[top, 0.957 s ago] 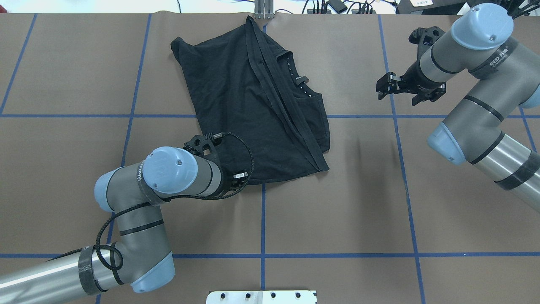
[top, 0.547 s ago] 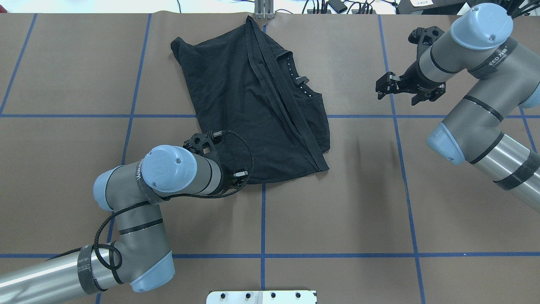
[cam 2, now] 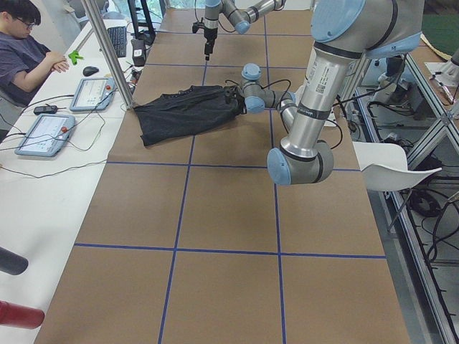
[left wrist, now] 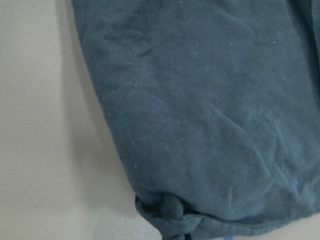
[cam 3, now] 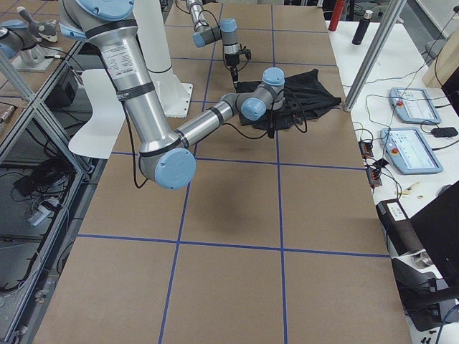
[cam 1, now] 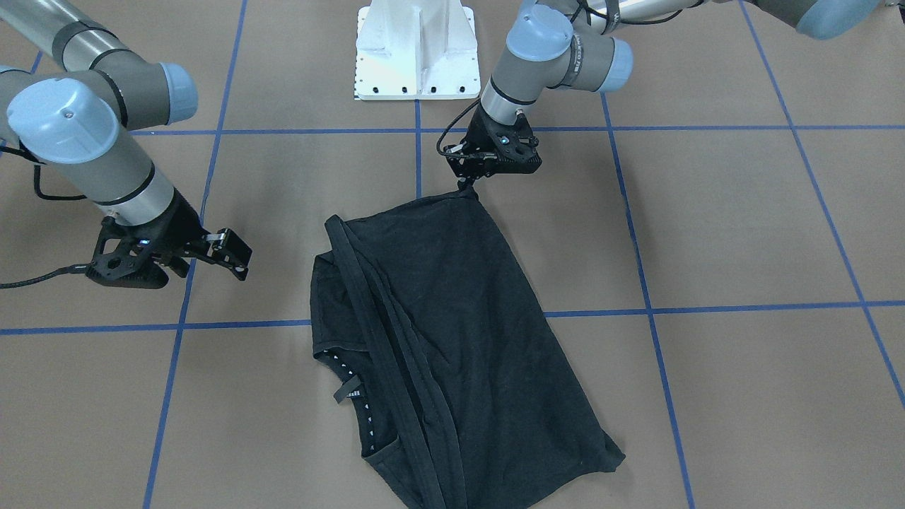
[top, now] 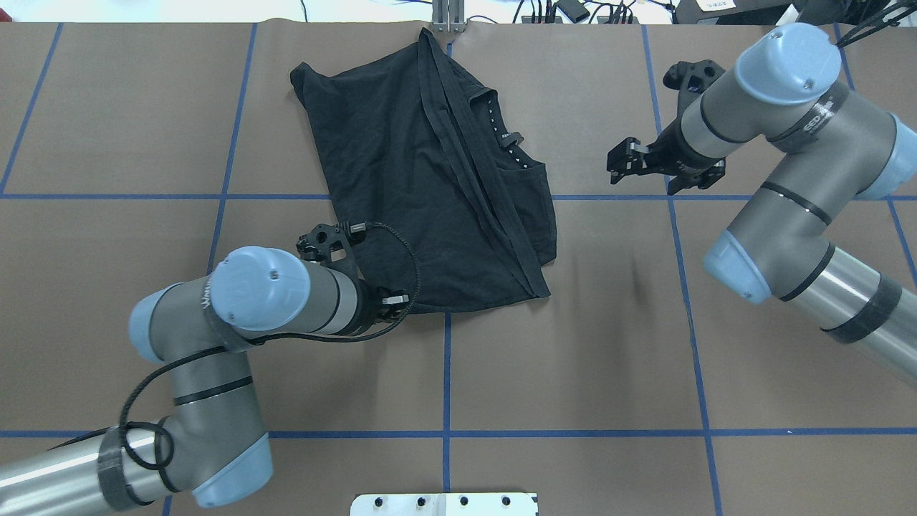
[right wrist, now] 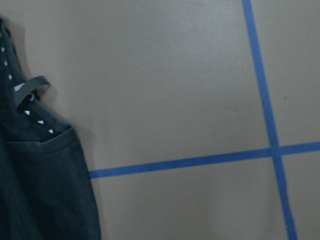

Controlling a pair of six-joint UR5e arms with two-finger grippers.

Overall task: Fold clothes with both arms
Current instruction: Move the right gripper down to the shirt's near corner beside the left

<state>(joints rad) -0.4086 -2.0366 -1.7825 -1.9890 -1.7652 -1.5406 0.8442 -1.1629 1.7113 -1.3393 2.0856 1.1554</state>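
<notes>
The black T-shirt (top: 401,165) lies folded lengthwise and slanted on the brown table, collar and tag toward its right side; it also shows in the front view (cam 1: 452,318). No logo shows. My left gripper (top: 392,299) sits at the shirt's near corner. In the front view it (cam 1: 468,185) is shut on that corner, which is drawn up to a point. The left wrist view shows bunched cloth (left wrist: 170,212). My right gripper (top: 617,159) is open and empty, hovering right of the collar, apart from it; it also shows in the front view (cam 1: 239,256). The right wrist view shows the collar edge (right wrist: 35,115).
Blue tape lines (top: 445,373) grid the table. The white pedestal (cam 1: 415,49) stands at the robot's edge. A metal post (top: 448,14) rises at the far edge by the shirt. An operator (cam 2: 29,50) with tablets sits beyond the far side.
My left arm has risen slightly, drawing the shirt's near corner up with it. My right gripper has moved left, closer to the collar.
</notes>
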